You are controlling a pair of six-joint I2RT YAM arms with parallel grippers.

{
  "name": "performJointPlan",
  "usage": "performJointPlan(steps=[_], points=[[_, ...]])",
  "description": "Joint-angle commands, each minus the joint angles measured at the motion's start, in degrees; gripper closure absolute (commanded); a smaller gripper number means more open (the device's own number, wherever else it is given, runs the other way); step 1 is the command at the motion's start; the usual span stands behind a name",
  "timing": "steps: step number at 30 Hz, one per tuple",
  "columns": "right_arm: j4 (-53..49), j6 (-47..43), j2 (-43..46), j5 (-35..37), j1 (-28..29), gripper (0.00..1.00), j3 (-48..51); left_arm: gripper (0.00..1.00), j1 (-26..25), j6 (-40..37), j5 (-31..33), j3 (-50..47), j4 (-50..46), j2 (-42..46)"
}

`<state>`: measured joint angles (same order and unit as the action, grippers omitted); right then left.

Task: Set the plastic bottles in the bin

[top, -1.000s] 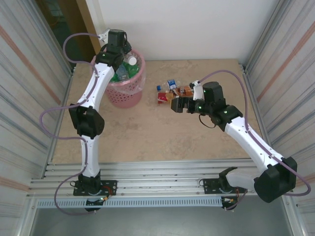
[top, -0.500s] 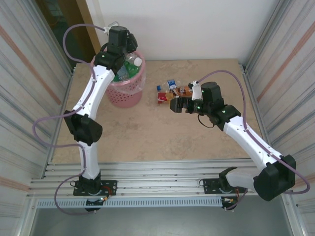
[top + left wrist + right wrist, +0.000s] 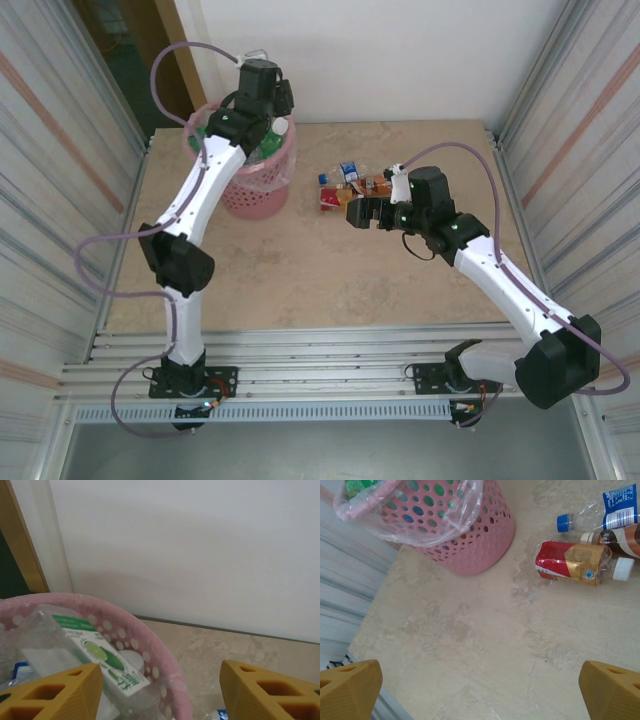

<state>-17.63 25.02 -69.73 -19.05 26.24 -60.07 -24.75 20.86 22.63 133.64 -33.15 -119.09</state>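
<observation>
Left wrist view, pink bin (image 3: 167,667) holding green-label bottle (image 3: 92,650), left claw (image 3: 160,682) parted, empty, right claw (image 3: 480,680) wide.

No txt legible. Clear crushed plastic bottle (image 3: 95,650) inside round pink lattice bin (image 3: 172,680): green/white label w/ lime pic, print blurred. Red-gold-label bottle (image 3: 575,562) and blue-label bottle (image 3: 617,505), right of bin: print too small.

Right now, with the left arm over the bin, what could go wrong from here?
1. The bin looks full: the green-labelled bottle lies by its rim and might slip out.
2. The red-labelled bottle lies right beside the brown bottle; the open right end effector may push both away when it closes.
</observation>
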Motion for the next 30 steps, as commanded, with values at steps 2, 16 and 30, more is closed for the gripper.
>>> performJointPlan(steps=[2, 16, 30], points=[[-0.13, 0.82, -0.66, 0.75, 0.13, 0.01, -0.53, 0.37, 0.49, -3.77, 3.22, 7.11, -1.82, -6.14], [-0.37, 0.64, -1.08, 0.65, 0.0, 0.01, -0.76, 0.38, 3.62, 0.05, 3.1, 5.03, -4.12, -9.58], [-2.3, -0.1, -2.39, 3.66, -3.74, 0.0, -3.04, 0.38, 4.85, 1.11, -1.63, 3.01, -7.2, -8.87]])
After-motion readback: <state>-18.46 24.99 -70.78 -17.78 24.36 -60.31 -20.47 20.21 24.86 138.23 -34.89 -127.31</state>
